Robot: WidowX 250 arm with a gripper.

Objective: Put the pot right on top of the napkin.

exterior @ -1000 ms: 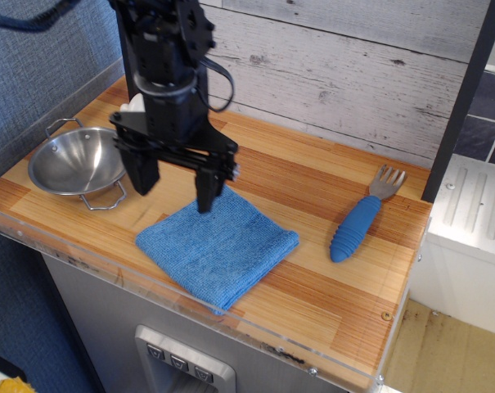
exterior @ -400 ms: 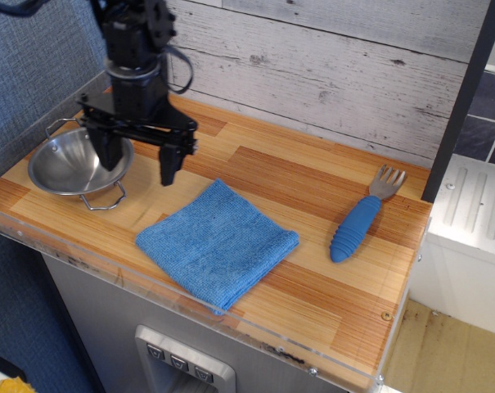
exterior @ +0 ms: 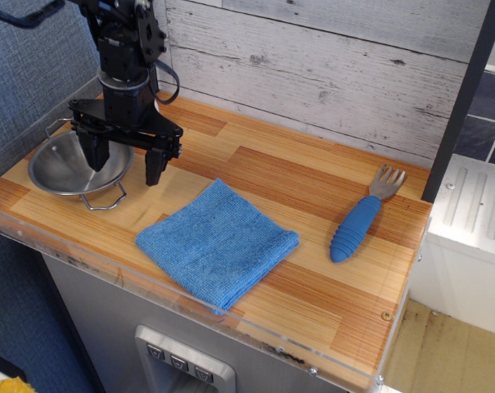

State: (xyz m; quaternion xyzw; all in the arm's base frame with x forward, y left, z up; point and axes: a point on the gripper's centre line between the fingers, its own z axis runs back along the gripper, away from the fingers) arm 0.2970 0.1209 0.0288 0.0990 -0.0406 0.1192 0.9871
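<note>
Three loose things lie on the wooden counter, and we read them from left to right. At about nine o'clock of the counter we see the pot, a shiny steel bowl with wire loop handles, resting near the left edge. Above its right rim hangs the gripper, its two black fingers spread wide apart and holding nothing; one finger stands over the bowl's inside, the other just outside the rim, toward three o'clock. We cannot tell whether either finger touches the metal. Near the front edge, at about six o'clock, we find the napkin, a blue cloth lying flat, bare and apart from the pot. Toward three o'clock lies a blue-handled fork, tines pointing to the back wall.
</note>
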